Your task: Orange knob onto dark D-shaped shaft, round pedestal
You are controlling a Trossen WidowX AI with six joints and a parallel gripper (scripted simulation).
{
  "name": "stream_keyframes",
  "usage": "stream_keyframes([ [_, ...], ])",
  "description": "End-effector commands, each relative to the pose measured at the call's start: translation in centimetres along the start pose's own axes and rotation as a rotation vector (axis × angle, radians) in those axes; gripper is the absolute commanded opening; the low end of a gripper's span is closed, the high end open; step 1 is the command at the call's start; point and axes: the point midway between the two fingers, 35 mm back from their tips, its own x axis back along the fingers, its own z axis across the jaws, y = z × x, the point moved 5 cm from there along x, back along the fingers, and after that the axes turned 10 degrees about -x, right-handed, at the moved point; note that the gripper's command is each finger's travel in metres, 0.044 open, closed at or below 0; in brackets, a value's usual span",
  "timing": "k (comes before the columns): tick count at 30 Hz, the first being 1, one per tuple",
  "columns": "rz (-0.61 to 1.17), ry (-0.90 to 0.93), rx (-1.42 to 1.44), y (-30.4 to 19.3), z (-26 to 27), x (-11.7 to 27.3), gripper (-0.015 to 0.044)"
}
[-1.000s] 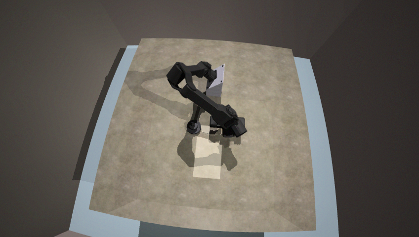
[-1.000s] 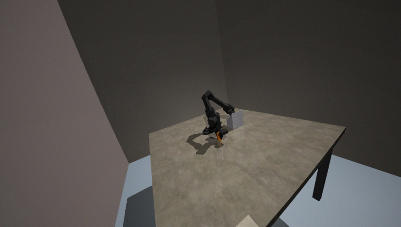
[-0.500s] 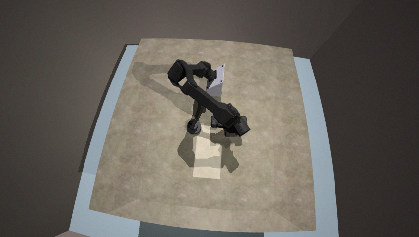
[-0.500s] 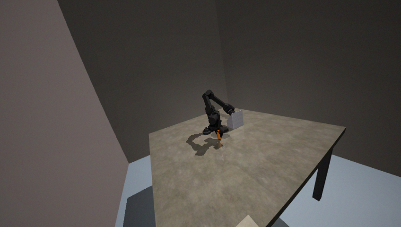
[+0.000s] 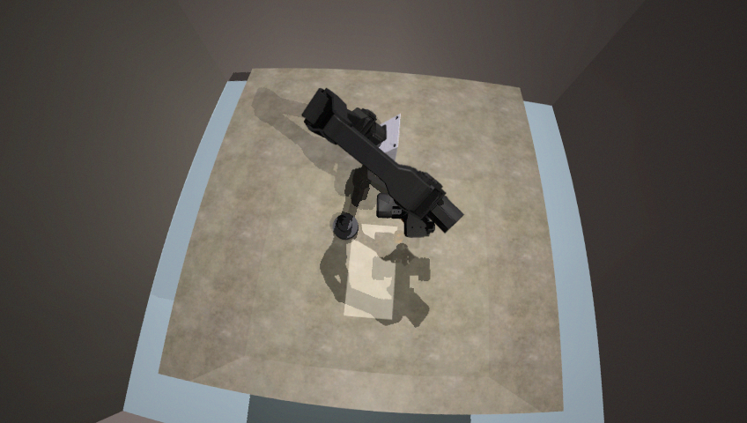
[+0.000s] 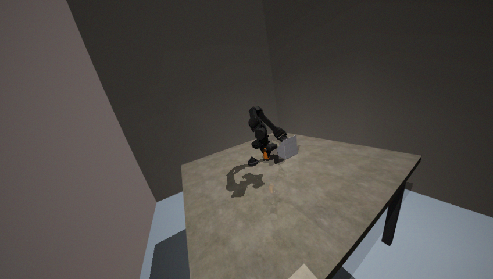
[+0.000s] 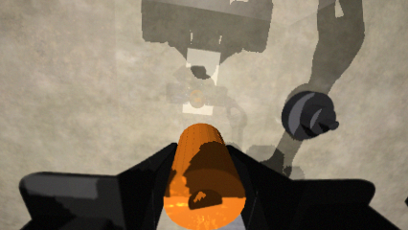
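Observation:
The orange knob [image 6: 265, 155] [image 7: 206, 218] is upright between my fingers, above the table. Its top hole shows dark in the wrist view, with a straight edge toward the bottom of the picture; shadow covers part of it. My gripper [image 7: 201, 149] is shut on the knob, one finger on each side. In the top view the arm hides the knob. The round dark pedestal [image 5: 345, 226] [image 6: 253, 161] [image 7: 299, 117] with its short shaft stands beside the held knob, to the right in the wrist view and apart from it. The shaft's flat side cannot be made out.
A pale upright panel [image 5: 391, 133] [image 6: 290, 146] stands by the arm's base. The arm's shadow crosses the table [image 5: 471, 314] [image 6: 328, 193] and falls partly on the pedestal. A bright rectangle and faint reflections lie on the table top.

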Motion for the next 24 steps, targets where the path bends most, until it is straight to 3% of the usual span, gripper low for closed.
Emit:
stream_keyframes([
  [1, -0.006, 0.007, -0.018, -0.2, -0.5, 2.9, 0.0000],
  [24, -0.003, 0.020, 0.005, 2.0, -5.1, 1.9, 0.0000],
])
